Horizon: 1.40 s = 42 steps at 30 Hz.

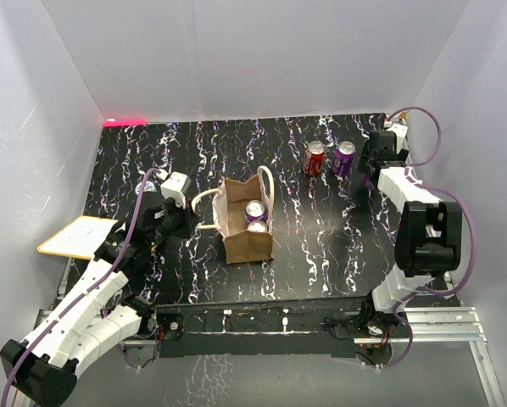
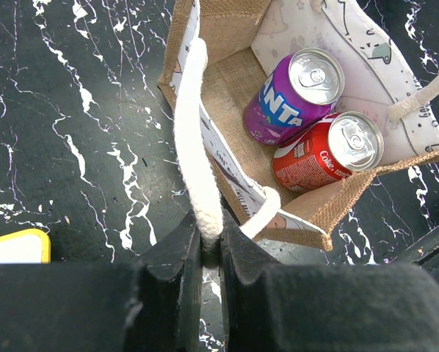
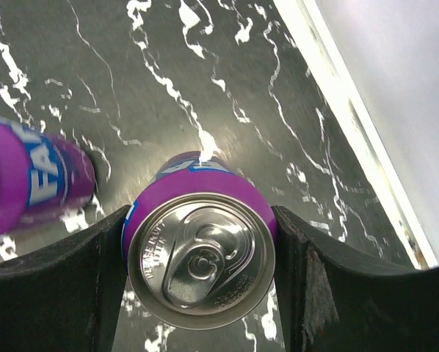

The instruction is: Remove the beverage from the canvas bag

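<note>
The tan canvas bag (image 1: pixel 241 242) stands upright at mid-table with its mouth open. Inside it are a purple Fanta can (image 2: pixel 293 95) and a red Coke can (image 2: pixel 326 154). My left gripper (image 2: pixel 211 235) is shut on the bag's near cream-white rope handle (image 2: pixel 194 139), just left of the bag (image 2: pixel 227 95); it also shows in the top view (image 1: pixel 186 222). My right gripper (image 3: pixel 201 242) is at the back right, with its fingers pressed on both sides of another purple can (image 3: pixel 201 253). In the top view that can is hidden under the right gripper (image 1: pixel 376 154).
A red can (image 1: pixel 314 158) and a purple can (image 1: pixel 343 158) stand on the black marbled table beside the right gripper; the purple one also shows in the right wrist view (image 3: pixel 28 183). A yellow-edged white board (image 1: pixel 77 236) lies at the left edge. White walls enclose the table.
</note>
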Each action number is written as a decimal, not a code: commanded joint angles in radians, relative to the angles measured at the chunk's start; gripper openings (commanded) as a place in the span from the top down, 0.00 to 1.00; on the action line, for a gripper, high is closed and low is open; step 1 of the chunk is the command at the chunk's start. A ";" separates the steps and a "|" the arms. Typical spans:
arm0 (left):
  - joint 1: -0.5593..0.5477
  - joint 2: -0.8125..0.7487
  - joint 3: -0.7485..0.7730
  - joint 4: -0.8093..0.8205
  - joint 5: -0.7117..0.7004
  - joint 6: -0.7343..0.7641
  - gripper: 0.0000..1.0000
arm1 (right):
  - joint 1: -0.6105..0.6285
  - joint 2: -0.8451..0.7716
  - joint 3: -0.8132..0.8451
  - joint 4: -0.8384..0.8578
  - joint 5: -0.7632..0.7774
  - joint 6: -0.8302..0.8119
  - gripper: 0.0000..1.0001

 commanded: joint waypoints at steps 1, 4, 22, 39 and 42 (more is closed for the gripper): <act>0.006 -0.014 -0.007 0.010 -0.002 0.003 1.00 | -0.044 0.106 0.182 0.095 -0.118 -0.060 0.92; 0.006 -0.014 -0.006 0.011 0.000 0.003 1.00 | -0.060 0.178 0.256 0.058 -0.207 -0.075 0.92; 0.006 0.001 -0.007 0.014 0.011 0.004 1.00 | -0.061 0.317 0.341 -0.072 -0.279 -0.127 0.57; 0.006 -0.010 -0.008 0.016 0.011 0.004 1.00 | -0.062 0.195 0.373 -0.116 -0.227 -0.104 0.12; 0.007 -0.007 -0.007 0.014 0.012 0.004 1.00 | -0.062 0.146 0.350 -0.132 -0.214 -0.085 0.11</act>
